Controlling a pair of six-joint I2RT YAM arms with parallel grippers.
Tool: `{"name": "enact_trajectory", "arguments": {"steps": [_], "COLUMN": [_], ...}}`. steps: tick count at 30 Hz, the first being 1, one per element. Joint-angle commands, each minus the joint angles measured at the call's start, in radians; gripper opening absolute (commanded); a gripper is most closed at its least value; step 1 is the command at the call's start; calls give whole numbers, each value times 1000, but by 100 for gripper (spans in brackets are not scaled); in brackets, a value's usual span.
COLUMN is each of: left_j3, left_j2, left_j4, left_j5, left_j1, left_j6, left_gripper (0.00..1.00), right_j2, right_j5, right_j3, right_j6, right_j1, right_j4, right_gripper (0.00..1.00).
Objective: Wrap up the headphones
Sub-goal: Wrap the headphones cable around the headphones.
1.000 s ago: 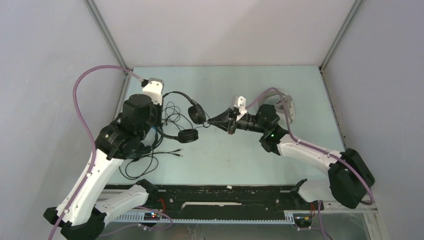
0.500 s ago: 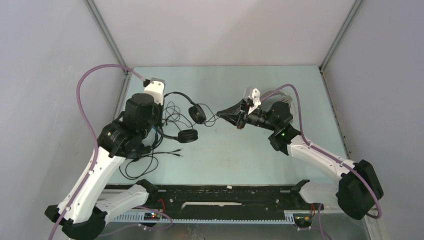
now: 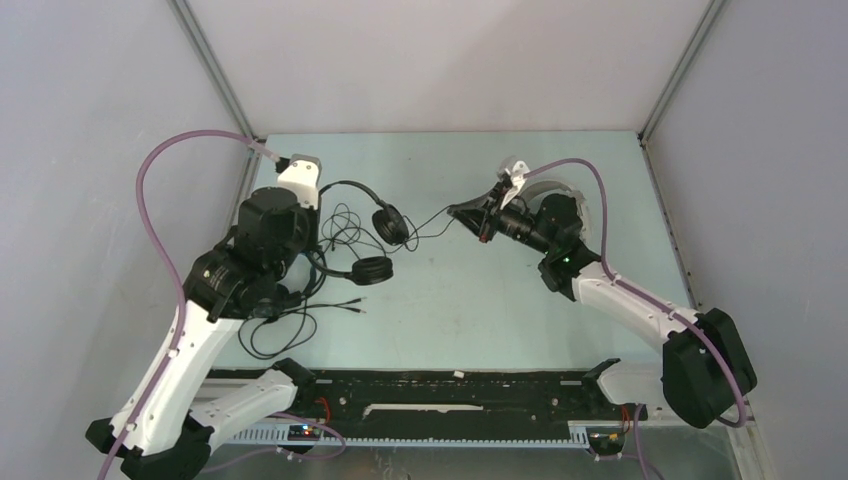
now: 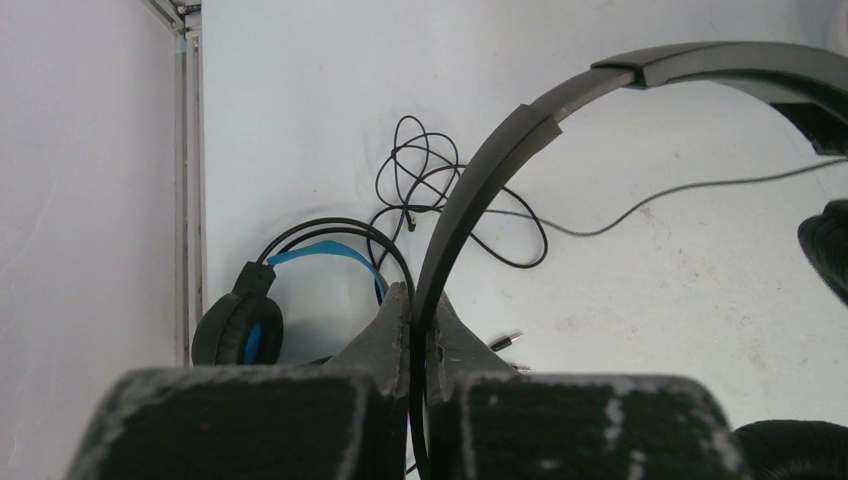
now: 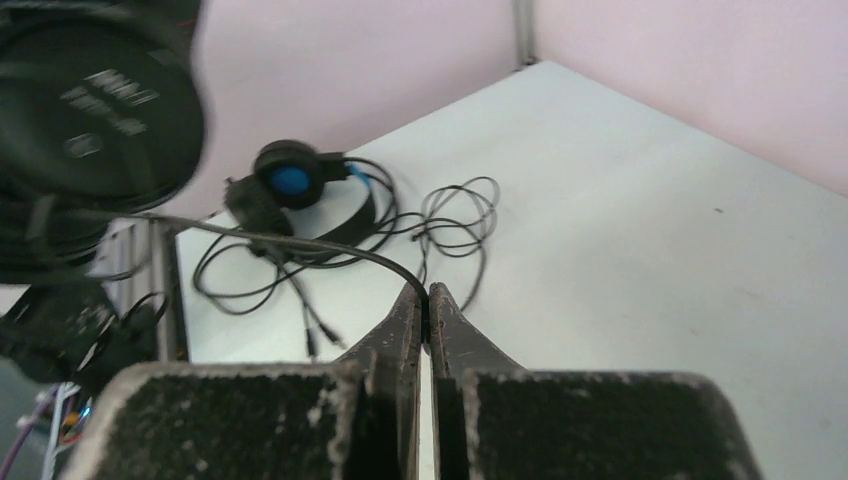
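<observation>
My left gripper (image 4: 420,300) is shut on the headband of the slim black headset (image 4: 480,170) and holds it off the table at the left (image 3: 318,228). Its two earcups (image 3: 392,225) hang toward the middle. My right gripper (image 3: 462,212) is shut on that headset's thin black cable (image 5: 300,243), which runs from the earcup to the fingertips (image 3: 430,222). The bulkier black headset with the blue-lined headband (image 4: 240,325) lies by the left wall, also in the right wrist view (image 5: 290,185). The white headset (image 3: 578,205) lies behind the right arm, mostly hidden.
Loose black cable loops (image 3: 280,330) and two jack plugs (image 3: 355,305) lie on the table under and in front of the left arm. More coils (image 4: 430,170) lie further back. The left wall rail (image 4: 190,200) is close to the blue headset.
My right gripper has moved back and to the right with the cable, drawing it out from the earcup. The left arm has shifted slightly left with the headband.
</observation>
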Motion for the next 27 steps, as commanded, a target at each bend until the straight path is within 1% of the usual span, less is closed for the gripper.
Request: {"name": "enact_trajectory", "arguments": {"steps": [1,3,10,15,18,23,27], "left_j3": [64,69,83,75,64,53,47], "left_j2": [-37,-37,-39,-35,-34,-33,-32], "left_j4": [48,46,33,36,44,63,101], "left_j5": [50,43,7,15,30,85,135], "left_j1": [10,12,19,21,22,22,22], "left_j6": [-31,-30,-25,-24,-23,-21,-39], "left_gripper": [0,0,0,0,0,0,0], "right_j2": [3,7,-8,-1,4,20,54], "right_j5": [98,120,277,203,210,51,-13], "right_j3": [3,3,2,2,3,5,77], "right_j6": [83,87,109,118,122,100,13], "right_j1": [-56,-57,-78,-87,-88,-70,12], "right_j4": [-10,-23,-89,-61,-67,-1,-95], "right_gripper": [0,0,0,0,0,0,0]}}
